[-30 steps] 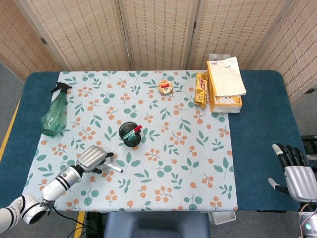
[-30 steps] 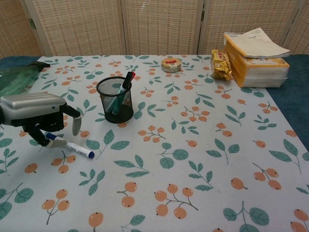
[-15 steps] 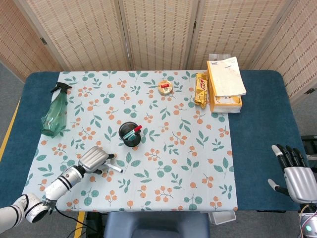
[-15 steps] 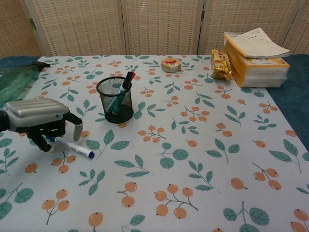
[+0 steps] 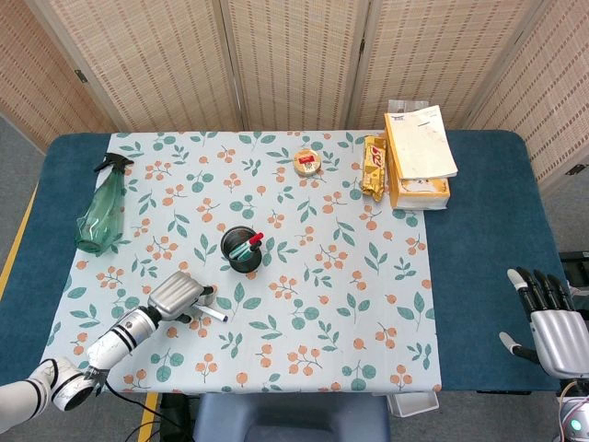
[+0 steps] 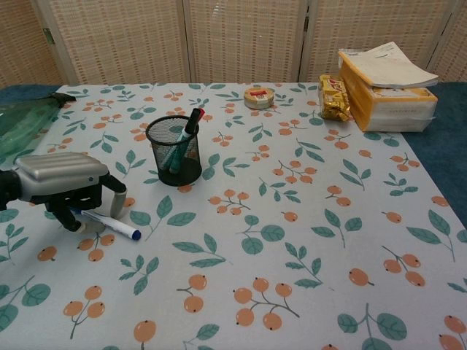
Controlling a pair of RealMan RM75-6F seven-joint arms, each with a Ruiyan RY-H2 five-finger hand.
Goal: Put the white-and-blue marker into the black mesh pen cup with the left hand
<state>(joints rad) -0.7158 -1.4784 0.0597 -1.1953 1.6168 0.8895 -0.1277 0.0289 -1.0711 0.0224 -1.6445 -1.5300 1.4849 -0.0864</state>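
Left hand [image 6: 64, 188] crouched over white-and-blue marker [image 6: 109, 224], fingers curled down around barrel; firm hold could not be confirmed. Marker lay flat on floral tablecloth [image 6: 292, 240], blue cap end protruding. Grasp step judged in hand. Next: pinch, lift, tilt upright, carry to black mesh pen cup [image 6: 174, 150] nearby. Right hand [image 5: 552, 330] idle off cloth, fingers spread, empty.

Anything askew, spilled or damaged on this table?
Only the green spray bottle lies on its side at the left edge. Nothing is spilled. The marker lies flat under the left robot hand.
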